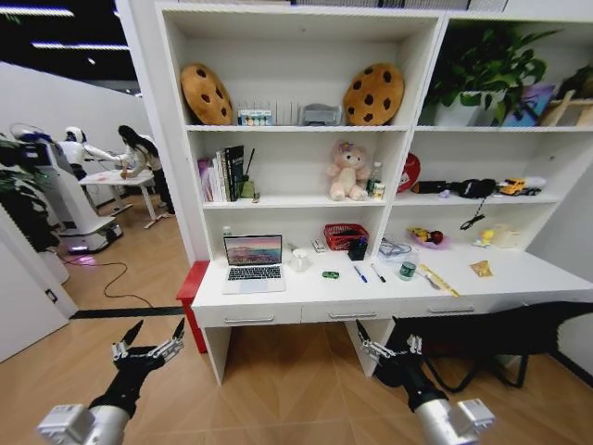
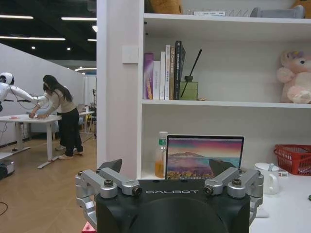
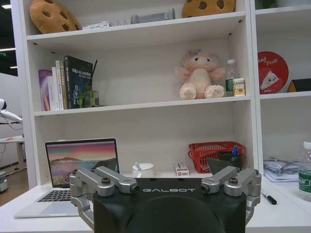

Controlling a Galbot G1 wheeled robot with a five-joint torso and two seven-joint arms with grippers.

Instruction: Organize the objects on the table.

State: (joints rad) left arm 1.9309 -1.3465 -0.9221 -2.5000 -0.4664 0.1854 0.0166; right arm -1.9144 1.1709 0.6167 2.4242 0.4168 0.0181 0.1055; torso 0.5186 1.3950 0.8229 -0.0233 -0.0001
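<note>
The white table (image 1: 371,295) stands ahead of me, under a tall shelf unit. An open silver laptop (image 1: 253,262) sits at its left end. To its right lie a tiny green toy car (image 1: 331,274), a blue pen (image 1: 359,274), a black pen (image 1: 378,273) and a green-labelled bottle (image 1: 407,270). My left gripper (image 1: 153,339) hangs open, above table height in front of the table's left end. My right gripper (image 1: 387,346) is open in front of the table's middle, above its top. The left wrist view has the left gripper (image 2: 167,167) before the laptop (image 2: 204,158). The right wrist view has the right gripper (image 3: 165,167), laptop (image 3: 80,158), black pen (image 3: 268,198) and bottle (image 3: 305,172).
A red basket (image 1: 346,235), a white mug (image 1: 300,260) and a black pot stand at the table's back. A red box (image 1: 190,289) sits by the left leg, and a black chair (image 1: 491,338) is tucked under the right end. Wooden floor lies between me and the table.
</note>
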